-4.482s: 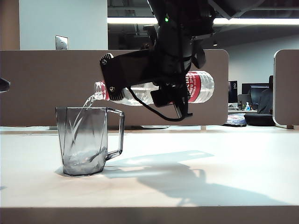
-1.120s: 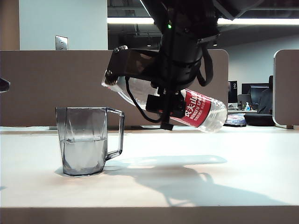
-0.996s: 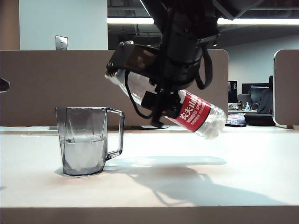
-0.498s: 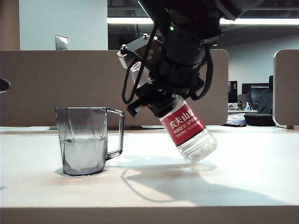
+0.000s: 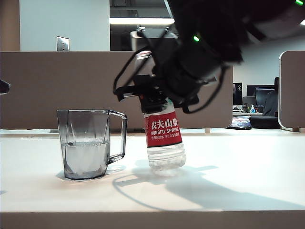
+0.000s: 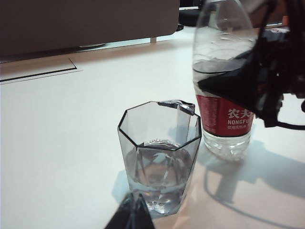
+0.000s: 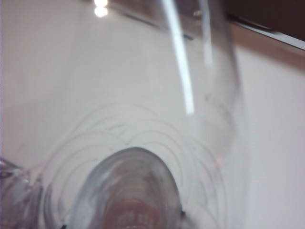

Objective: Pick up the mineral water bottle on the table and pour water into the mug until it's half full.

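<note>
On the white table [image 5: 248,167], centre frame, my right gripper [image 5: 157,98] clasps the mineral water bottle [image 5: 163,138]; I'd seat it flat (base seemingly touching) beside the mug [image 5: 88,143] before releasing.

My left gripper is fully shut.

Lit from overhead by a bright ceiling strip light [image 5: 141,21], blown out to white. Soft grey shadows thrown forward and rightward across the wide white tabletop [image 5: 248,191]. Backlit and nearly black: the robot arm [image 5: 209,43]. Sharp in the left wrist view, tabletop glaring. Heavily blurred in the right wrist view, streaked with a white reflection on clear plastic [image 7: 181,71].
</note>
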You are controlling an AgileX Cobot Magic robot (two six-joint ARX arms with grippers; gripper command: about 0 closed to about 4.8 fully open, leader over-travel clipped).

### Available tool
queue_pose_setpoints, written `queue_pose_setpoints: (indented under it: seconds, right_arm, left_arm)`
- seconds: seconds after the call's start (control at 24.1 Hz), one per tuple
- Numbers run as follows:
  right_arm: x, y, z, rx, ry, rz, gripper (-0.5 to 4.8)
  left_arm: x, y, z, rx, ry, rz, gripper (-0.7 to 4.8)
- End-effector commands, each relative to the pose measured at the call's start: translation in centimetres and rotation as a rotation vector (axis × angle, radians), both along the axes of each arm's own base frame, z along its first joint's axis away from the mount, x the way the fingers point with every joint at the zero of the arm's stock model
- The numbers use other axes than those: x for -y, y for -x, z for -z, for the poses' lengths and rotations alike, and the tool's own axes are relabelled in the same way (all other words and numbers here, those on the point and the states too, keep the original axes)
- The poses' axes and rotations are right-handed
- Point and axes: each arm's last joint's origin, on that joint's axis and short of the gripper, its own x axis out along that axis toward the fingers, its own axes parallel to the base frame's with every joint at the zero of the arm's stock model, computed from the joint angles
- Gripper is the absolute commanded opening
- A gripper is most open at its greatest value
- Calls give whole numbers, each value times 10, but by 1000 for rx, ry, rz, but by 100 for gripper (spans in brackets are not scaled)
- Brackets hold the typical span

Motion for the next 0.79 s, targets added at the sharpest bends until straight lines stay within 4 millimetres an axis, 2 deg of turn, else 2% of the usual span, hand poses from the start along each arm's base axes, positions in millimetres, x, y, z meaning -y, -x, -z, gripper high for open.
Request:
queue_pose_setpoints:
  seconds: [0.04,0.17,0.33,0.37,0.46,0.5,0.79]
  right_arm:
    - [13,3,7,44,-128,23,165]
    - [25,7,14,56,-189,40,165]
    - [25,9,16,56,-193,25,185]
    - [25,10,16,53,-196,12,219]
    - [23,11,17,36,-193,-23,236]
    - [23,12,17,33,-189,-24,273]
    - [19,19,16,12,-167,-39,447]
  left_arm:
    - [0,0,-2,13,8,-1,-5]
    - [0,0,-2,13,8,-1,-5]
    - [0,0,-2,13,8,-2,-5]
    - [0,0,-2,13,8,-2,-5]
    - [0,0,-2,13,8,-2,-5]
    - [0,0,-2,13,8,-2,-5]
    - [0,0,-2,13,8,-2,-5]
